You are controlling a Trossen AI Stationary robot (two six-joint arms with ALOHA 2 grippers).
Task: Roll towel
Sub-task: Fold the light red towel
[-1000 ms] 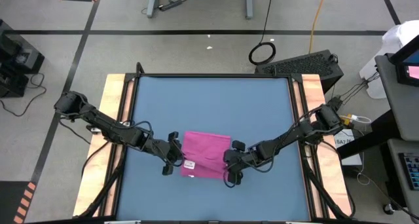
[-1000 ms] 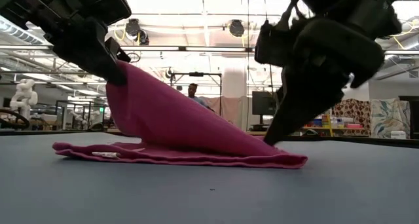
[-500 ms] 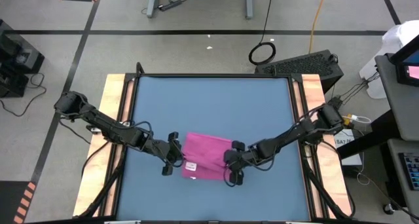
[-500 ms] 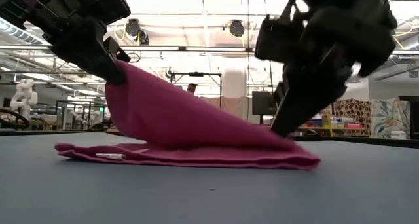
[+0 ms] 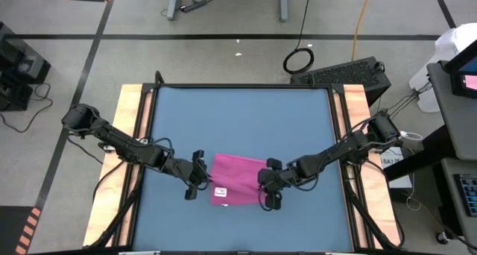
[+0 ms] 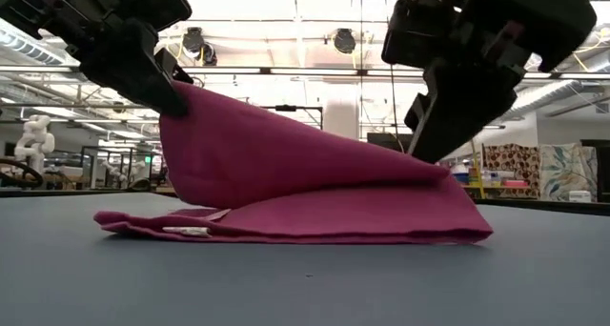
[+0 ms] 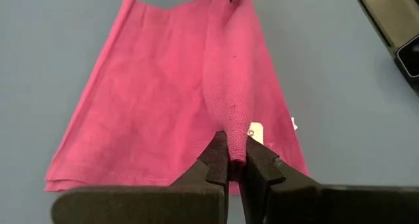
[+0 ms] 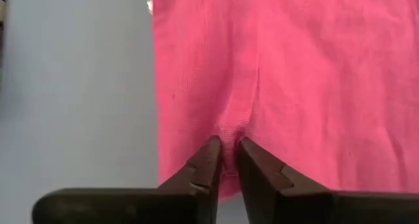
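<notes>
Presently I found both jaws pinching the towel: left gripper and right gripper at opposite edges.

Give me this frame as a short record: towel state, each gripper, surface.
towel: magenta, folded in layers on the table, one edge lifted at both ends
tag: white, at the low edge near the left gripper
left gripper: shut on the towel's raised edge
right gripper: shut on the towel's other end, lower
table: blue top
</notes>
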